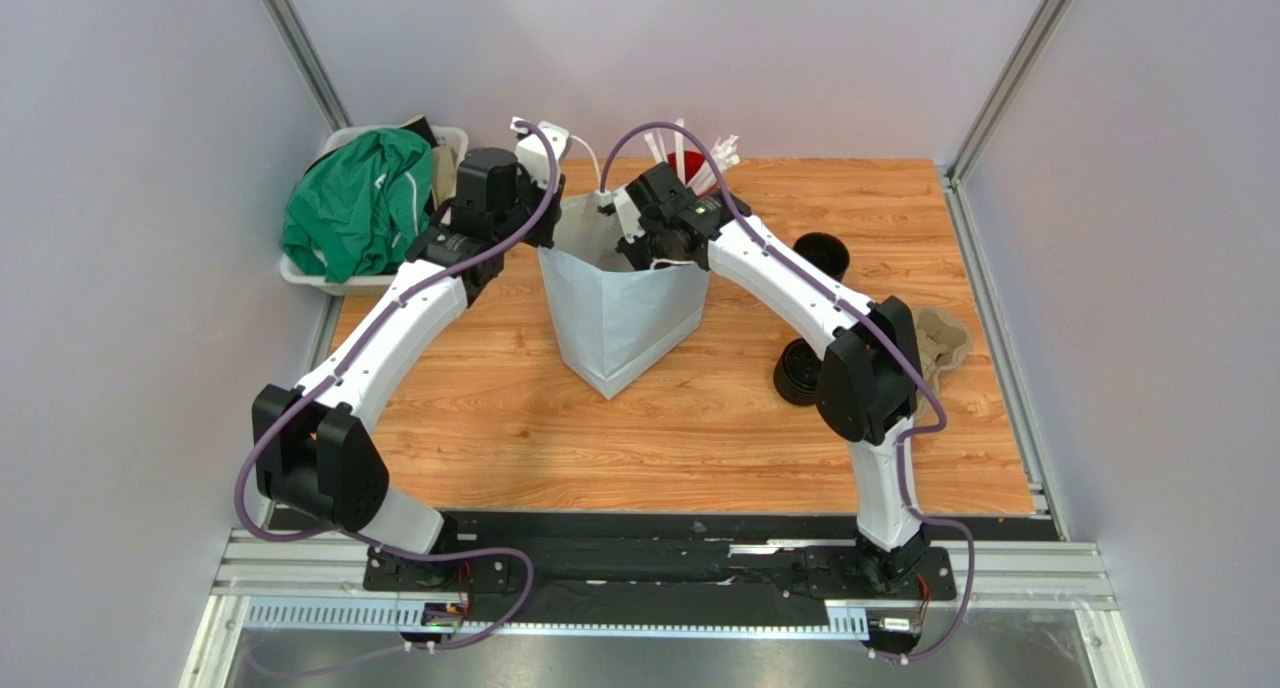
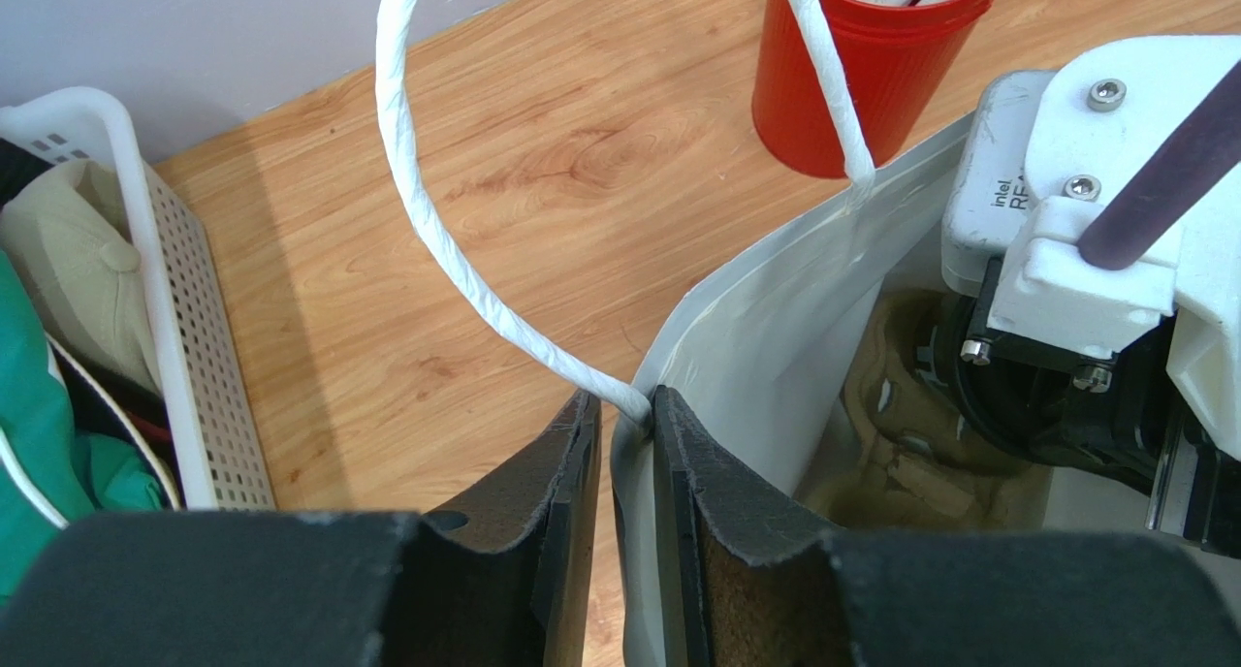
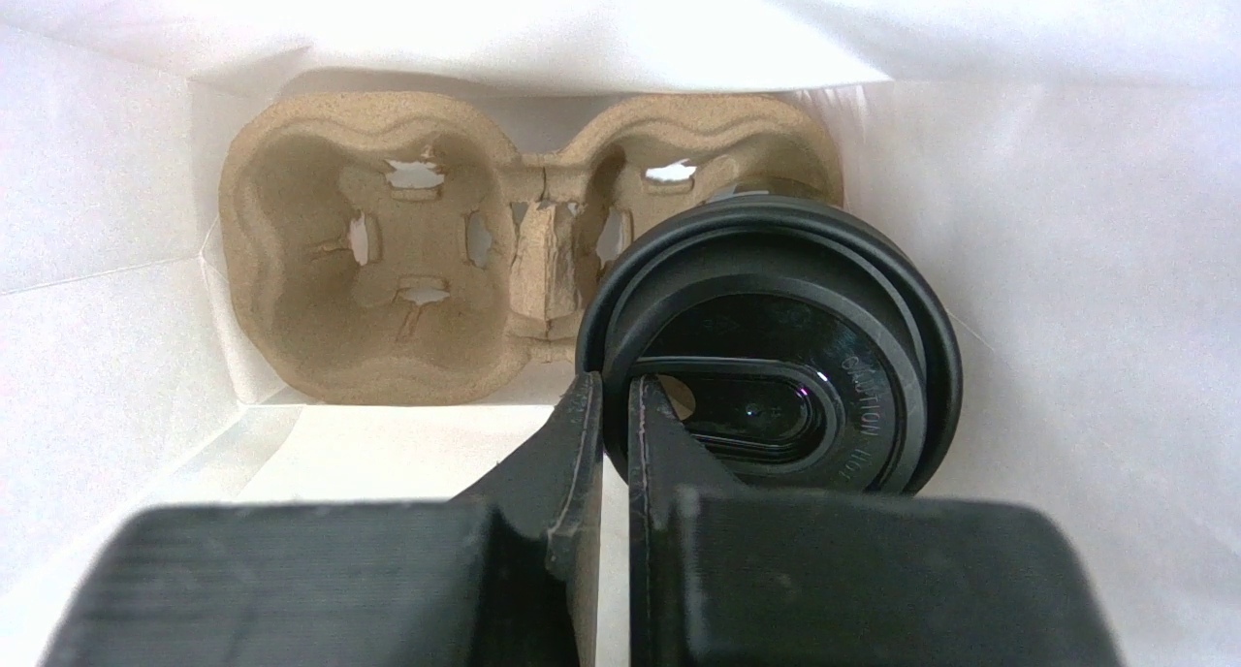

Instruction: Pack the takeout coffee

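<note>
A white paper bag (image 1: 624, 313) stands open mid-table. At its bottom lies a brown pulp carrier (image 3: 364, 246) with its left slot bare. My right gripper (image 3: 615, 405) reaches down into the bag, shut on the lid rim of a black takeout coffee cup (image 3: 787, 347) that hangs over the carrier's right slot. My left gripper (image 2: 627, 435) straddles the bag's left rim (image 2: 729, 304) by the handle (image 2: 437, 216). Its jaws stand a narrow gap apart, the inner pad against the paper, the outer one just off it. Two more black cups (image 1: 822, 253) (image 1: 798, 373) stand on the table right of the bag.
A red cup of white straws (image 2: 867, 71) stands just behind the bag. A white basket (image 1: 323, 276) of green cloth sits at the far left. Another pulp carrier (image 1: 947, 343) lies at the right, partly behind my right arm.
</note>
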Robot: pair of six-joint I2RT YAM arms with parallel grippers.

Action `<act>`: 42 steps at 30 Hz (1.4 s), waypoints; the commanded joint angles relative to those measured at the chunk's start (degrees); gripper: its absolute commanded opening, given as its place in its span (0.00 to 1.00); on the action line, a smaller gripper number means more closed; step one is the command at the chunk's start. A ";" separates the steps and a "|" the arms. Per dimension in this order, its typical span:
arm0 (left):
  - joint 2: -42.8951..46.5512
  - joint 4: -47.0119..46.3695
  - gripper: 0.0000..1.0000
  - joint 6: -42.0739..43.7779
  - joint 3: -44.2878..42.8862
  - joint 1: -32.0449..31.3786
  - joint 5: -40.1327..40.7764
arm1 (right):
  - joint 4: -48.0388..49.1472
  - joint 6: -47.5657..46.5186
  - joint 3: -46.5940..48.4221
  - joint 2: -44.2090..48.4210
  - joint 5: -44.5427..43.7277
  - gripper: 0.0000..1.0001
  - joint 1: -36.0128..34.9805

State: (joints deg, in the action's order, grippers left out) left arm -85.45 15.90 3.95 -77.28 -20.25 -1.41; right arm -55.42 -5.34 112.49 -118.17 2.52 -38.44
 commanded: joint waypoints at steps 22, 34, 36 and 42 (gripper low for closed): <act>2.92 0.01 0.47 1.94 -1.47 0.48 -3.69 | -0.57 -0.46 2.12 4.70 1.08 0.32 1.08; 2.92 1.68 0.52 2.29 -2.62 0.39 -6.32 | 1.10 -2.39 4.50 8.57 5.21 0.68 0.99; 3.01 2.03 0.53 2.56 -2.97 0.30 -6.59 | 2.41 -2.83 4.23 9.62 5.56 0.70 0.91; 3.62 2.73 0.55 2.56 -3.58 -0.05 -6.94 | 4.17 -2.57 1.61 10.59 5.74 0.71 0.99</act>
State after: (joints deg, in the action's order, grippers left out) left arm -84.90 18.92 5.41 -77.78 -20.18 -7.68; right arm -54.50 -7.31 114.08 -110.76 7.18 -37.69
